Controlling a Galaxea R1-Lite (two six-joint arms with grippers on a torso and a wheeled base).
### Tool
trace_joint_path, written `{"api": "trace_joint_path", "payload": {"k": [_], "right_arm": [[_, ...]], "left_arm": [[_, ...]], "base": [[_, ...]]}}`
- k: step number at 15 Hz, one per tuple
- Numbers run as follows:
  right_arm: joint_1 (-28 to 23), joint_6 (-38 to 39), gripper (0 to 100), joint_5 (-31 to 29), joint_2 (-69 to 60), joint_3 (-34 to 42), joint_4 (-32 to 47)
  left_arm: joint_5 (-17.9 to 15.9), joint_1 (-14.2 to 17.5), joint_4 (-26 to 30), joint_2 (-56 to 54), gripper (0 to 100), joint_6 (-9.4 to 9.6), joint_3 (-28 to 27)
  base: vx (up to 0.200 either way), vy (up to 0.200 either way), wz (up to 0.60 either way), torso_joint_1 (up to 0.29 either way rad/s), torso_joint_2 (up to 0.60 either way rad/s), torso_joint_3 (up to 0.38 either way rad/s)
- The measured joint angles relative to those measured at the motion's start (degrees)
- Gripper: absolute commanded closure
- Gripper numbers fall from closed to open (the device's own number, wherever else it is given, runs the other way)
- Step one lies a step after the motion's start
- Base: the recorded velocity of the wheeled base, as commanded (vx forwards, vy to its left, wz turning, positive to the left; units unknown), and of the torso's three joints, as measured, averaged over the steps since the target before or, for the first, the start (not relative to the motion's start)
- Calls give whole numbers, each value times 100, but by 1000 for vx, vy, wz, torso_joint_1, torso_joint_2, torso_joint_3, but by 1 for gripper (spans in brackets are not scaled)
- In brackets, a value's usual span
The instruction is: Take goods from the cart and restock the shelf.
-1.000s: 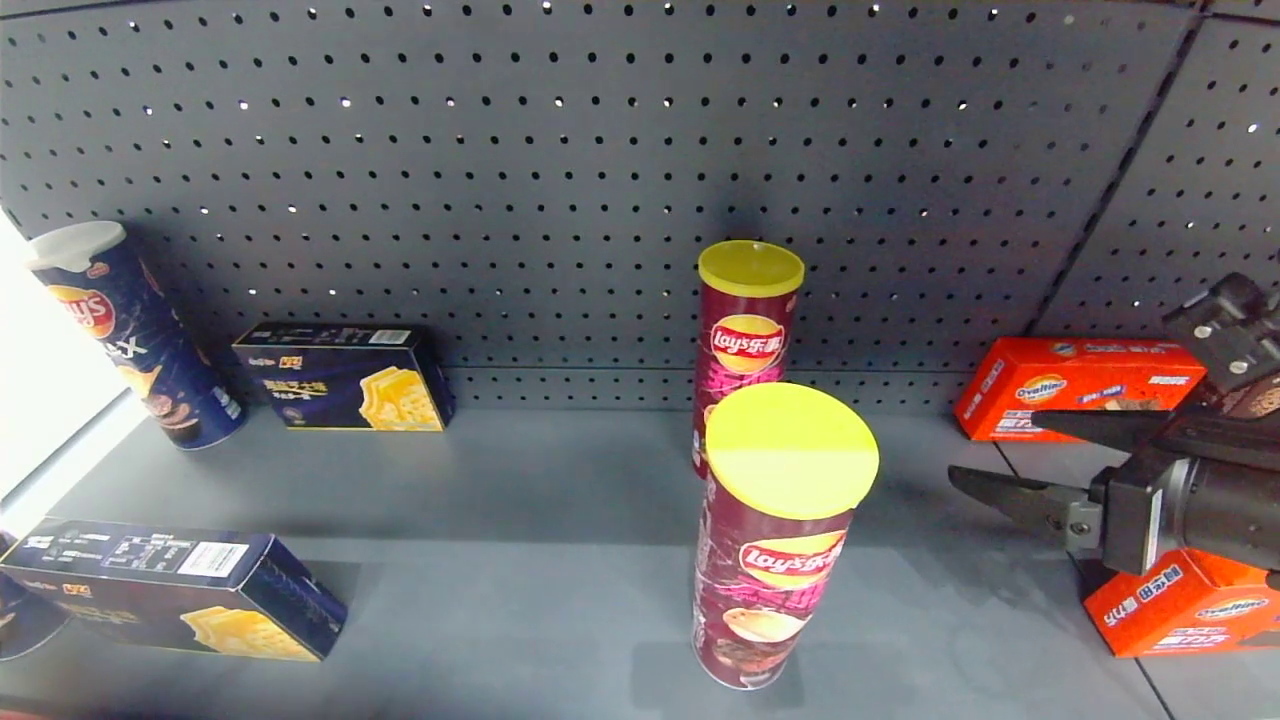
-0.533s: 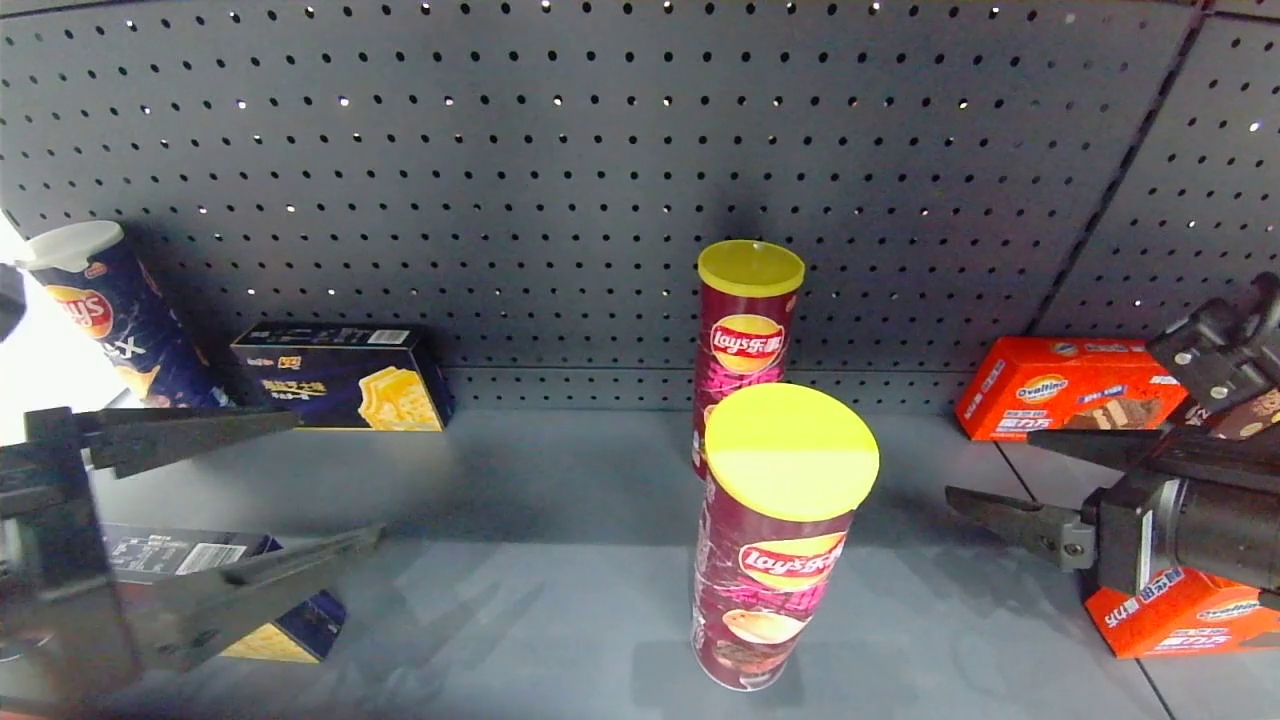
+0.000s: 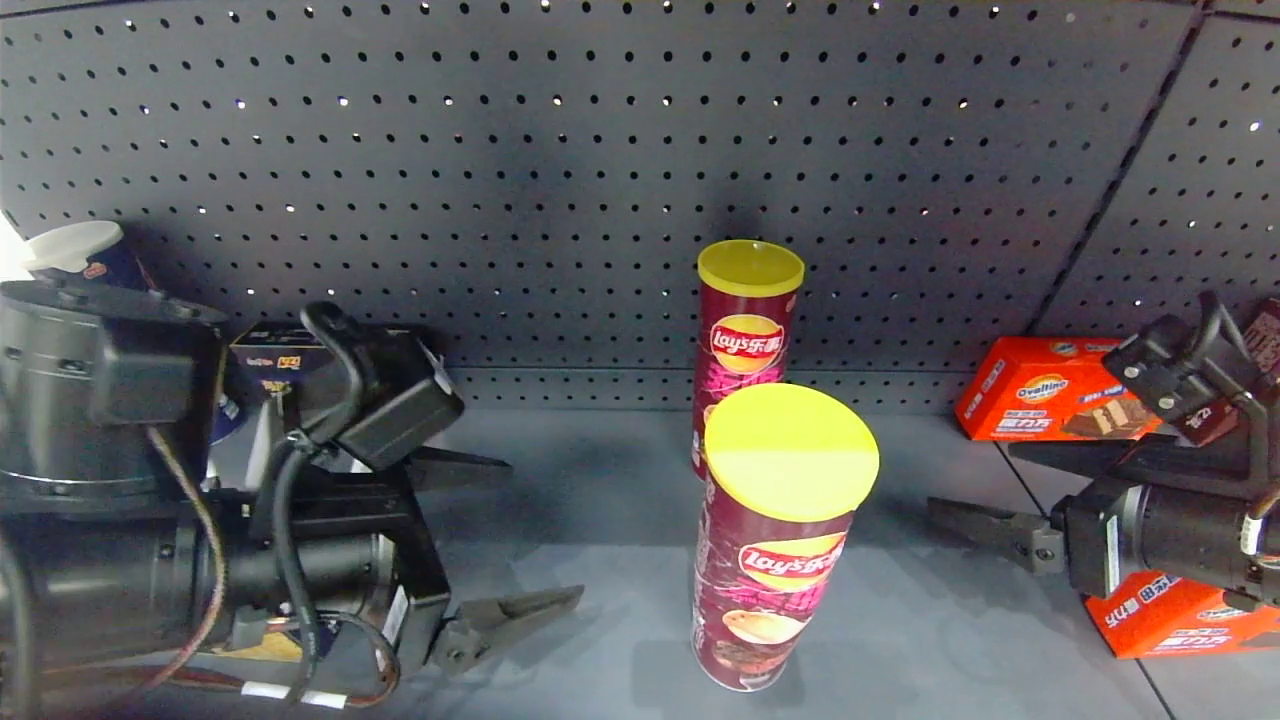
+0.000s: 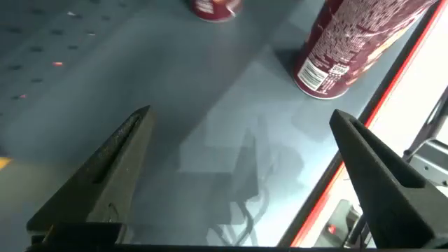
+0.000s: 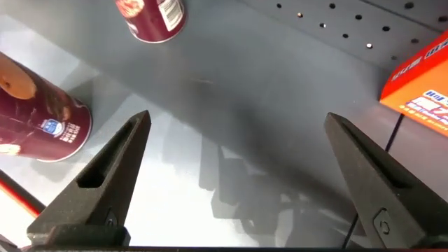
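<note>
Left side: my left hand (image 3: pixel 545 528) is over the shelf (image 3: pixel 600 500), jaws spread wide and holding nothing. In the left wrist view the same hand (image 4: pixel 239 115) frames bare shelf floor.

Centre: the front chip can (image 3: pixel 775 540) stands upright near the shelf's front edge, between my two hands and apart from both. The rear chip can (image 3: pixel 748 340) stands upright right behind it, close to the pegboard (image 3: pixel 560 180).

Handling estimate for the front can:
- Light tube, wall stiff enough but likely to dent under a hard pinch.
- Glossy wrap, probably slick.
- Tall and narrow, so a side knock would tip it, possibly into the rear can.
- Best hold is around mid-body, below the yellow lid (image 3: pixel 790 450). The lid itself may pop off.

Right side: my right hand (image 3: pixel 970 478) is also wide open and empty, pointing toward the cans. Two orange boxes, one at the back (image 3: pixel 1050 400) and one at the front (image 3: pixel 1170 615), lie by it.
</note>
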Motion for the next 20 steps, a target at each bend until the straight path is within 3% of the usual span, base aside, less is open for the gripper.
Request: {"api": "trace_joint_path", "payload": {"k": [7, 20], "right_arm": [[-33, -2, 0, -1, 127, -43, -37], [-30, -2, 0, 2, 162, -37, -39]], "left_arm": [[176, -532, -273, 870, 0, -9, -357], [197, -694, -284, 1471, 0, -9, -816]], "base": [[0, 0, 0, 0, 0, 0], [0, 0, 0, 0, 0, 0]]}}
